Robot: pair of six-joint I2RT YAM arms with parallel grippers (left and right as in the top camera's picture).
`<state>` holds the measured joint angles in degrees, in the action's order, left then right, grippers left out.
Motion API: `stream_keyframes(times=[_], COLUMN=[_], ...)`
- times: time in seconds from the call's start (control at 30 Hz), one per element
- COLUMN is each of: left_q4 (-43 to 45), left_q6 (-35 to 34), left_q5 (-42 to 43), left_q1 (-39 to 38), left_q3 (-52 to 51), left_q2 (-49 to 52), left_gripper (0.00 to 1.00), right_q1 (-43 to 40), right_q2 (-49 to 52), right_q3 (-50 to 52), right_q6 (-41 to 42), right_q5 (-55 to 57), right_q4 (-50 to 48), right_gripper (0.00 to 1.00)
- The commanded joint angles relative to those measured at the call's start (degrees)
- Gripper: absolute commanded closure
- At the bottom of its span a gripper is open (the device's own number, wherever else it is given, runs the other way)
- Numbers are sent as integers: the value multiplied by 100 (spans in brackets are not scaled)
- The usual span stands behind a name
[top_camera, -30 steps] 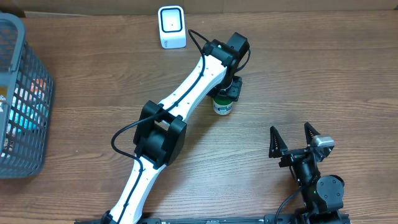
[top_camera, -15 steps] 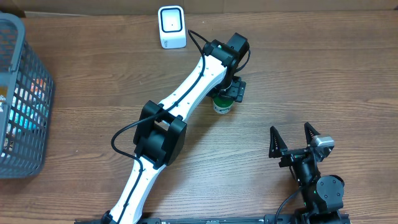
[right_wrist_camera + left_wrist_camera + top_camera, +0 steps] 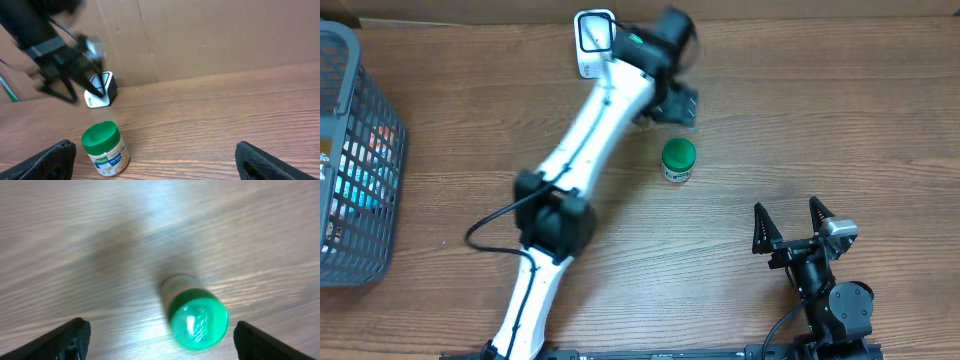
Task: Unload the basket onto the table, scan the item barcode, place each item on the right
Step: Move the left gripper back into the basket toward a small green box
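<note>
The item is a small jar with a green lid (image 3: 679, 160), standing upright on the wooden table by itself. My left gripper (image 3: 675, 103) hovers blurred just behind it, open and holding nothing. In the left wrist view the jar (image 3: 197, 318) lies below and between the spread fingers (image 3: 65, 339), nearer the right one. The white scanner (image 3: 593, 42) stands at the table's back edge, partly behind the left arm. In the right wrist view the jar (image 3: 104, 148) shows its label side, with the scanner (image 3: 101, 90) behind it; no barcode shows. My right gripper (image 3: 798, 226) rests open at the front right.
A grey mesh basket (image 3: 350, 160) holding packaged goods stands at the left edge of the table. A cardboard wall (image 3: 210, 35) rises behind the table. The left arm (image 3: 590, 130) stretches diagonally across the table's middle.
My left gripper has opened off the jar, lifted away and swung back and left toward the scanner. The jar stays standing where it was. The right arm has not moved.
</note>
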<state>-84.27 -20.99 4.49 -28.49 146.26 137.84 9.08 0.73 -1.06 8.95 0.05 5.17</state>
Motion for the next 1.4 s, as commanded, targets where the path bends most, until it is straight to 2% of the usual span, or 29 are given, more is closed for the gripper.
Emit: stream_keyframes(times=[0.0, 0.2, 0.4, 0.63, 0.77, 0.97, 1.13, 1.37], left_q4=[-444, -925, -1108, -1252, -1239, -1241, -1237, -1123], left_q6=[57, 83, -146, -612, -780, -625, -577, -433], left_q5=[-160, -348, -341, -323, -299, -310, -647, -662], left_q1=[782, 2151, 3958, 6148, 7018, 7705, 7761, 7707], left_q3=[918, 1132, 1132, 1119, 962, 520, 157, -144], left_q2=[-863, -1729, -2369, -2354, -2229, -1904, -1414, -789], left_gripper=[5, 8, 10, 9, 6, 6, 7, 10], right_q1=[-11, -11, -11, -11, -11, -11, -11, -11], right_q2=[-50, -50, -50, -50, -50, -50, -50, -50], right_q3=[59, 59, 59, 59, 59, 59, 59, 59], right_q6=[-44, -44, -42, -44, -44, -44, -44, -44], right_q5=[24, 24, 24, 24, 24, 24, 24, 24], right_q4=[-33, -33, -33, -33, -33, -35, -33, -33], right_gripper=[0, 0, 0, 0, 0, 0, 0, 0])
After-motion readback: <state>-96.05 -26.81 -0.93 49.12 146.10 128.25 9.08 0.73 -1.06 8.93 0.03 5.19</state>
